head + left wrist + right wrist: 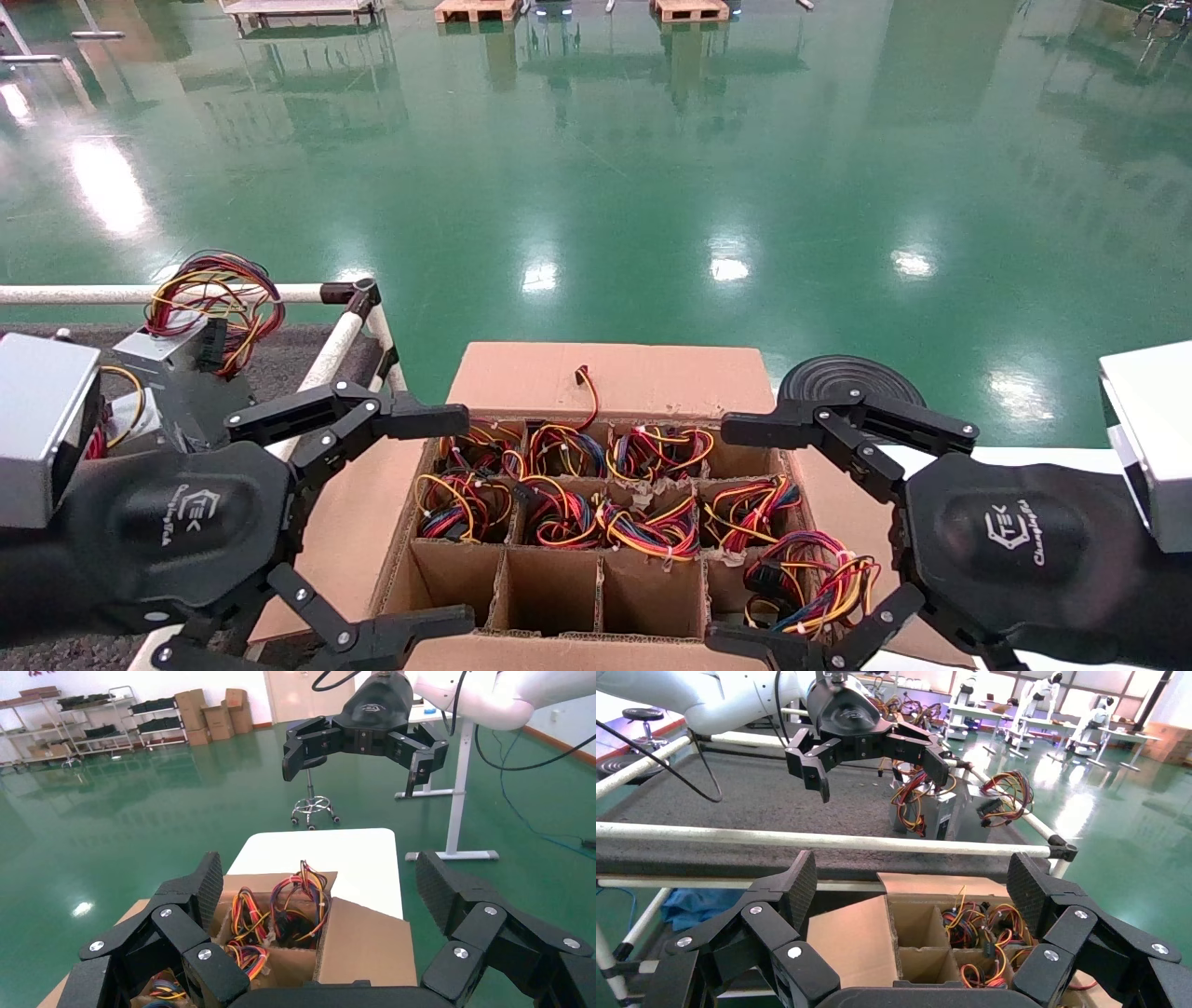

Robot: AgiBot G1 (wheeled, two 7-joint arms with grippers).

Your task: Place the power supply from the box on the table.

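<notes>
Both grippers hover above the box (596,522) with fingers spread wide and nothing between them: the left gripper (424,522) over the box's left flap, the right gripper (745,536) over its right side. The divider cells hold power supplies under bundles of red, yellow and black wires; one power supply (810,578) sits in the near right cell, just beside the right gripper. The near middle cells hold nothing. On the table (289,359) to the left stand other supplies (200,326) by the white rail (140,294)
</notes>
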